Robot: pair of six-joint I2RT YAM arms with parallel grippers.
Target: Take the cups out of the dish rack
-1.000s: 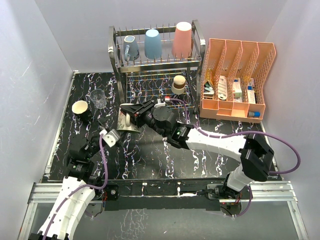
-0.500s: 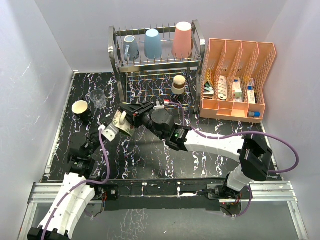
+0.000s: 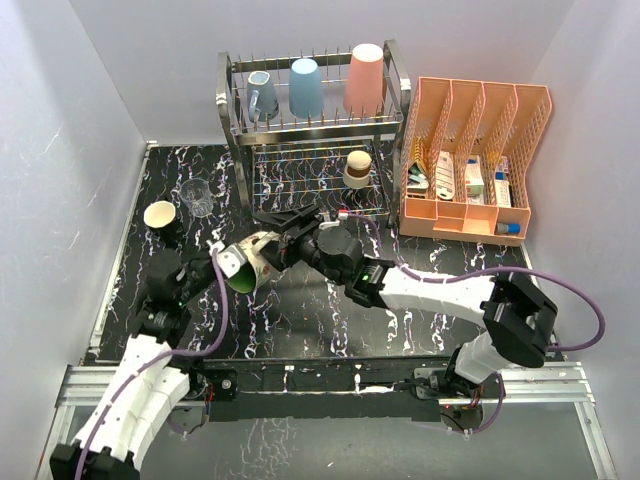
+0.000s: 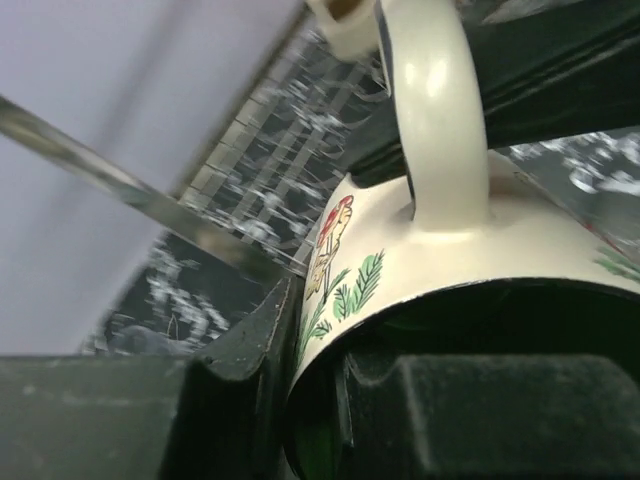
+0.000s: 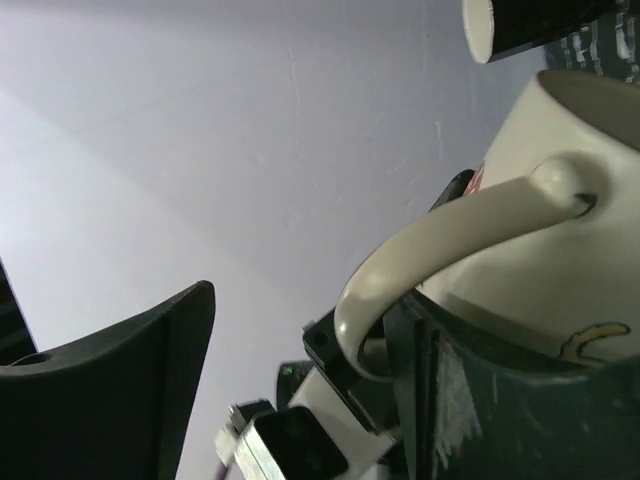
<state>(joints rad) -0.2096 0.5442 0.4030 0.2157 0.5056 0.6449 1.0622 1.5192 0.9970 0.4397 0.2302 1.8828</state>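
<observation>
The left claw (image 3: 225, 265) pinches the rim of the cream mug (image 3: 255, 250), one finger inside and one outside, holding it tipped above the desk (image 3: 300, 320). The right claw (image 3: 275, 232) is open around the handle, so I think it's handing the mug over. Other cups (image 3: 306, 88) wait in the dish rack (image 3: 226, 100).

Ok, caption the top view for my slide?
Left claw grips the floral cream mug by its rim; right claw open at the handle, dish rack behind.
</observation>
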